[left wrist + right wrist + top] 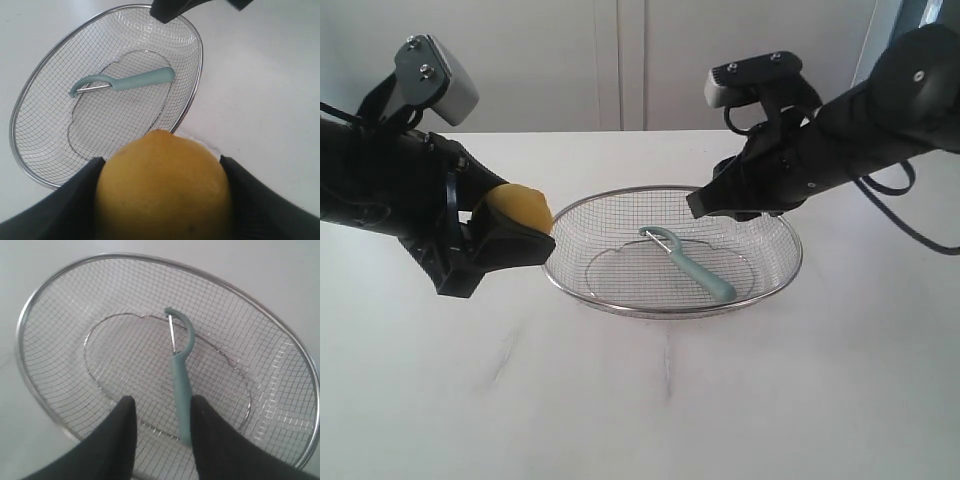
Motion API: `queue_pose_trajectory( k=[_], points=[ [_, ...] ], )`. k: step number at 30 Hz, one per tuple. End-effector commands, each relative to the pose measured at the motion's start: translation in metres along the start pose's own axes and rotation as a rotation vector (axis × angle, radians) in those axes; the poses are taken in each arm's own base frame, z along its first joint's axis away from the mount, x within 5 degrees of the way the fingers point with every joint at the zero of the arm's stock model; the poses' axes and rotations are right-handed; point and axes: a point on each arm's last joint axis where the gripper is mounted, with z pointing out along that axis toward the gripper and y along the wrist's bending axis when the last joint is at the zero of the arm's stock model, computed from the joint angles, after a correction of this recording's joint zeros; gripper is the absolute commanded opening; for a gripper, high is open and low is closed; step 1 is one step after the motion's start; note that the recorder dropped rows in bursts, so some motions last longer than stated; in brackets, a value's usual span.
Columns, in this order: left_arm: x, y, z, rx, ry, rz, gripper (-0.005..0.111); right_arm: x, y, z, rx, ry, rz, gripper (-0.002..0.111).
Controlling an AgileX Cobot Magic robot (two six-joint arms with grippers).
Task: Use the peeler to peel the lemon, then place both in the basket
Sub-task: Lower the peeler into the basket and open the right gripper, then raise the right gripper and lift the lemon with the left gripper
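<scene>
The lemon [523,207] is held in the air just left of the basket, with my left gripper [512,228] shut on it; up close the lemon [162,187] fills the space between both black fingers. The wire-mesh basket [775,228] stands in the middle of the table. Inside it lies the teal peeler [692,264], head toward the far side. My right gripper [705,203] hovers above the basket's far right rim, open and holding nothing; from its wrist the peeler [180,380] lies below the gap between the fingers.
The white table [650,400] stretches in front of the basket. A pale wall with panel seams [632,60] rises behind the table's far edge.
</scene>
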Motion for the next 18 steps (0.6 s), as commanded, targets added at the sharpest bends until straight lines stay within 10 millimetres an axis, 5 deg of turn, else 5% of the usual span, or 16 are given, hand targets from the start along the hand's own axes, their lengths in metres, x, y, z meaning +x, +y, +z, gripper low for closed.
queue_pose_trajectory(
  k=[1, 5, 18],
  points=[
    [-0.003, -0.002, -0.001, 0.015, -0.023, -0.028, 0.0, 0.003, 0.012, -0.026, -0.07, 0.063, -0.025, 0.023],
    [-0.003, -0.004, -0.001, 0.03, -0.02, -0.028, 0.0, 0.009, 0.017, -0.035, -0.113, 0.126, -0.026, 0.0],
    [-0.002, -0.008, -0.001, 0.083, -0.005, -0.044, 0.0, 0.023, 0.027, -0.08, -0.081, 0.061, -0.065, 0.0]
  ],
)
